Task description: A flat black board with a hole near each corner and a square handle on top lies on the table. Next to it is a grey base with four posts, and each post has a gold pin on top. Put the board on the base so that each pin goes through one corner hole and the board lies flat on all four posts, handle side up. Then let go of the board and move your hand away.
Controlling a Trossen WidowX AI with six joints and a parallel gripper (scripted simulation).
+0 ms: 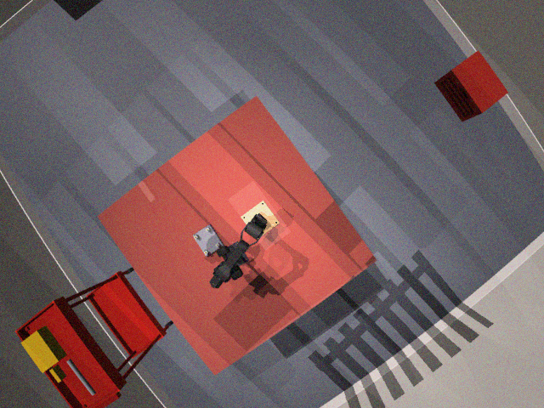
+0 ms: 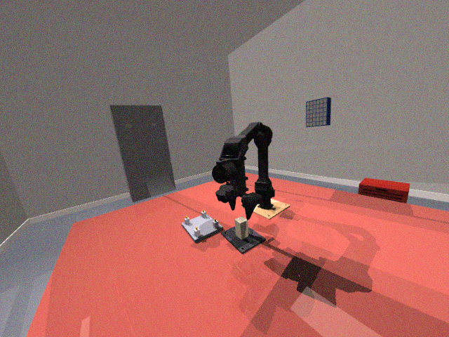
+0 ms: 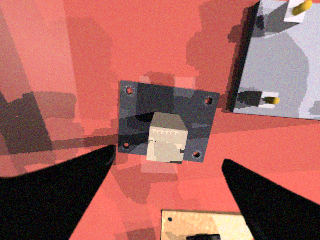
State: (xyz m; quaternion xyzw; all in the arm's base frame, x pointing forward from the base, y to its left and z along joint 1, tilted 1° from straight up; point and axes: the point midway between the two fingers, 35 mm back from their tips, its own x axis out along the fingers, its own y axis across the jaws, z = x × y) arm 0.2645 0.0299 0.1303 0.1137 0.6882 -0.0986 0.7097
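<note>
Your hand stands wide open above the black board, with nothing between its fingers. The board lies flat on the red bench, handle side up, just beside the grey base and apart from it; in the view from above, the arm hides it.

What your next move turns on is where the pale handle sits against the gap. In the wrist view it shows between the two fingertips from side to side, but farther up the picture than they are. So you probably want to shift the hand toward the handle while you lower, until one finger comes down on each side of the block. It rises upright from the board, and its sides look roughly in line with your fingers, so little turning seems needed. Come down off-centre and a fingertip could land on the handle's top or nudge the board askew.

There is no container as such. The base is the receiver: its four posts carry gold pins, and no board sits on them. The board's corner holes are open, so the lift, carry and seating all lie ahead.
</note>
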